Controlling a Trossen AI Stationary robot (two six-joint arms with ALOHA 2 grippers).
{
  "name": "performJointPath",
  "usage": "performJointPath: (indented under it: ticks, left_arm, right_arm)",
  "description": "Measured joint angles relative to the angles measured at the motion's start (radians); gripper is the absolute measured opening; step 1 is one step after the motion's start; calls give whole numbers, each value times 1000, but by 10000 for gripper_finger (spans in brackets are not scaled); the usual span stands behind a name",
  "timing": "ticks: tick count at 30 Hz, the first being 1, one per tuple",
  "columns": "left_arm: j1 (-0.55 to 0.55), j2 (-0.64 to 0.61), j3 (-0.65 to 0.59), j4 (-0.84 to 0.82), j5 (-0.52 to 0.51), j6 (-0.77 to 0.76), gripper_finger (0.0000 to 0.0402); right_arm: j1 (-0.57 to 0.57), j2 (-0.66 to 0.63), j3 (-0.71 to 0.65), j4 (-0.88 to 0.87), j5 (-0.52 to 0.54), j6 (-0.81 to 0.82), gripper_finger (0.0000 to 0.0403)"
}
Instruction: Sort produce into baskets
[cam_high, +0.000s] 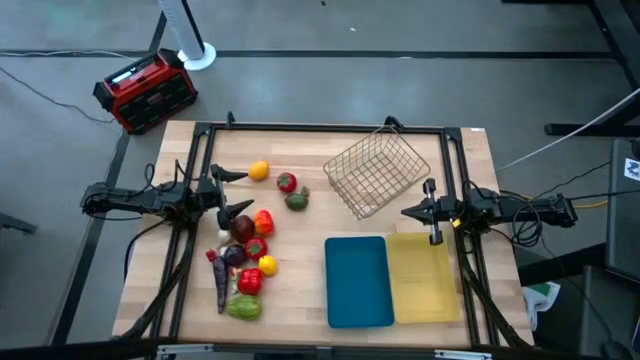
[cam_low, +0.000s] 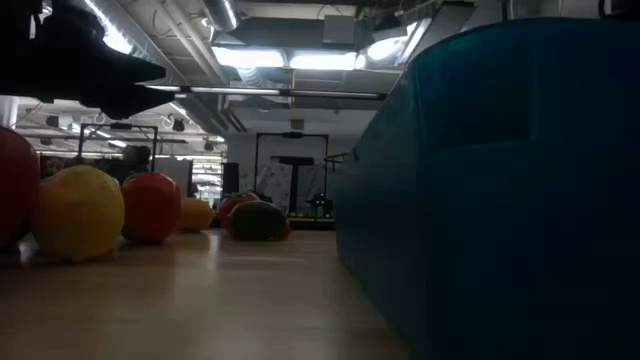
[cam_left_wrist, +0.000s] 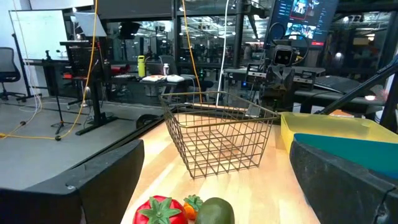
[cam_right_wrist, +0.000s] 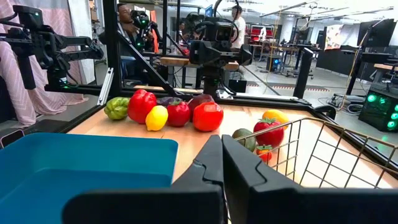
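High view: table (cam_high: 300, 300) carries everything. Wire basket (cam_high: 378, 172) sits tilted at the back, right of centre; blue tray (cam_high: 358, 282) and yellow tray (cam_high: 425, 278) lie side by side, touching, at the front right. Left gripper (cam_high: 228, 193) hangs over the left side with fingers spread wide, holding nothing, just beside the produce cluster (cam_high: 243, 262). Right gripper (cam_high: 432, 214) sits above the yellow tray's back edge, next to the basket, fingers pressed together and empty. Produce all on the bare table left of centre: purple eggplant (cam_high: 220, 285), green pepper (cam_high: 243, 307), red peppers, a lemon (cam_high: 267, 265); farther back an orange (cam_high: 259, 170), a tomato (cam_high: 287, 182), an avocado (cam_high: 297, 200).
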Motion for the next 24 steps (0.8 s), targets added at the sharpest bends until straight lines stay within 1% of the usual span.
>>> performJointPath:
  ticks: [9, 13, 15, 24]
  left_arm:
    - [0, 0, 0, 0, 0, 0, 400]
    - [0, 0, 0, 0, 0, 109, 400]
    - [0, 0, 0, 0, 0, 134, 400]
    - [0, 0, 0, 0, 0, 107, 400]
  right_arm:
    - [0, 0, 0, 0, 0, 0, 1]
    - [0, 0, 0, 0, 0, 0, 1]
    - [0, 0, 0, 0, 0, 0, 1]
    - [0, 0, 0, 0, 0, 0, 1]
